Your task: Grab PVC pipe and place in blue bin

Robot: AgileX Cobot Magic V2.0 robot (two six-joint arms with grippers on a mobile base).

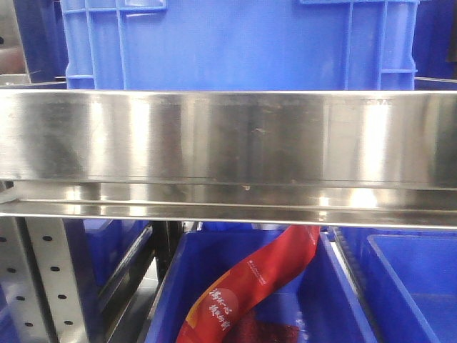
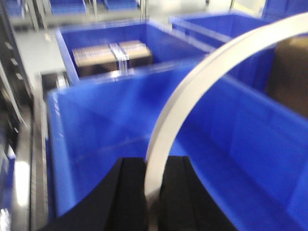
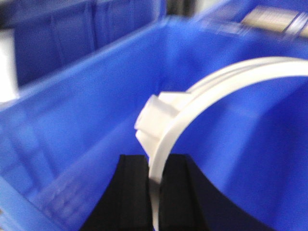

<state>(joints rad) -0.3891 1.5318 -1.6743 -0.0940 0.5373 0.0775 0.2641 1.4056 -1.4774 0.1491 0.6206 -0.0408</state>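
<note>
In the left wrist view a white curved PVC pipe (image 2: 202, 82) arches up and to the right out of my left gripper (image 2: 153, 163), which is shut on its lower end. It hangs over the inside of a blue bin (image 2: 96, 125). In the right wrist view my right gripper (image 3: 154, 161) is shut on the lower end of a white arched PVC pipe (image 3: 192, 106) with a thick rounded lug on its left side. That piece hangs above the floor of a blue bin (image 3: 72, 110). Neither gripper nor pipe shows in the front view.
A wide steel shelf beam (image 1: 228, 136) fills the front view, with a blue crate (image 1: 235, 43) above it. Below it sit blue bins, one holding a red packet (image 1: 250, 286). In the left wrist view, behind the bin under my left gripper, another blue bin holds cardboard boxes (image 2: 110, 55).
</note>
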